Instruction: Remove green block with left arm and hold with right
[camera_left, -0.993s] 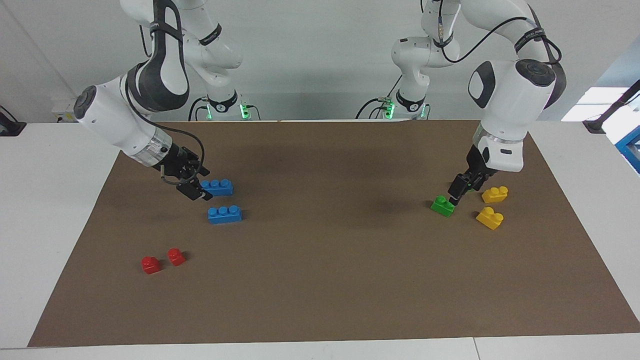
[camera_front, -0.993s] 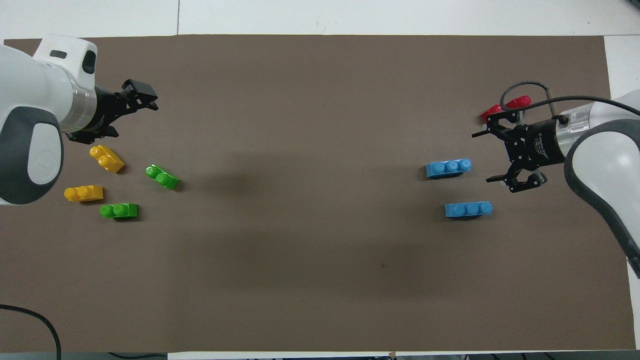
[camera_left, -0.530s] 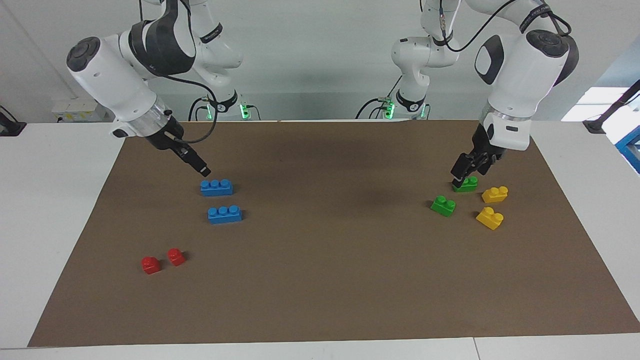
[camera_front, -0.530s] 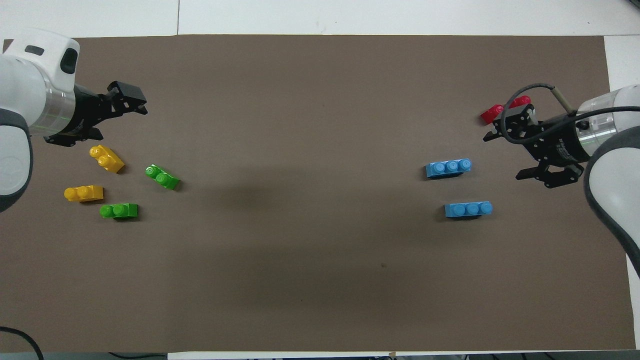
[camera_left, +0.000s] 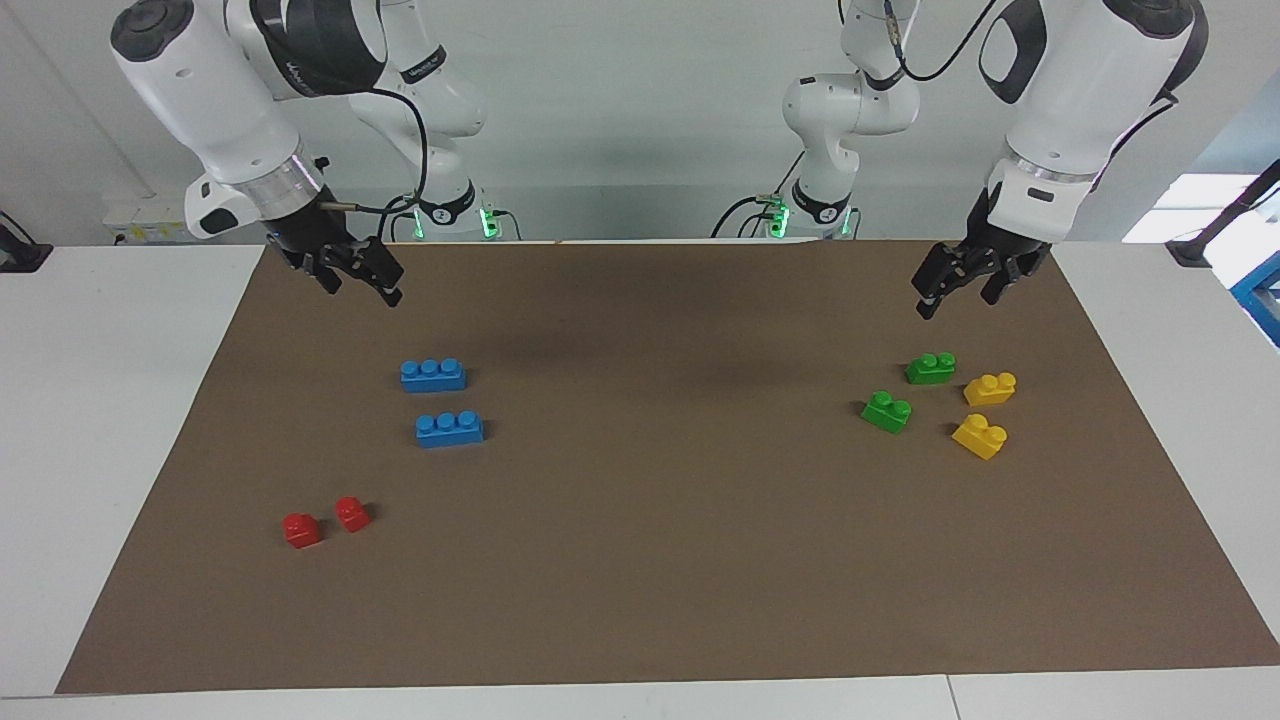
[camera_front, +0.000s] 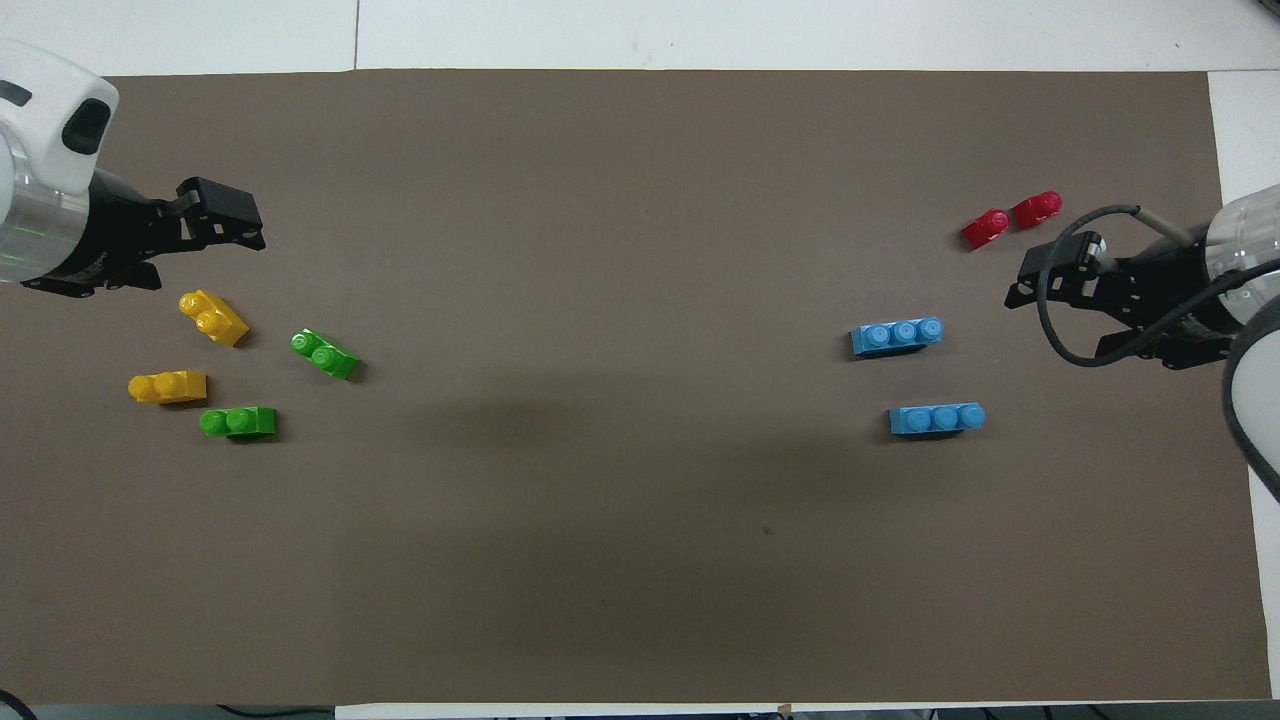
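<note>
Two green blocks lie on the brown mat (camera_left: 640, 560) at the left arm's end. One green block (camera_left: 930, 368) (camera_front: 238, 422) is nearer to the robots than the other green block (camera_left: 886, 411) (camera_front: 325, 354). Each has two studs. My left gripper (camera_left: 953, 303) (camera_front: 248, 220) hangs open and empty in the air over the mat by this cluster, touching nothing. At the right arm's end, my right gripper (camera_left: 365, 293) (camera_front: 1058, 322) is raised over the mat, also open and empty.
Two yellow blocks (camera_left: 990, 388) (camera_left: 980, 436) lie beside the green ones, toward the mat's end. Two blue three-stud bricks (camera_left: 433, 374) (camera_left: 450, 428) and two small red blocks (camera_left: 301, 529) (camera_left: 352, 513) lie at the right arm's end.
Both arms have lifted and drawn back toward their bases. The left gripper rose away from the green blocks, the right from the blue brick. No block moved.
</note>
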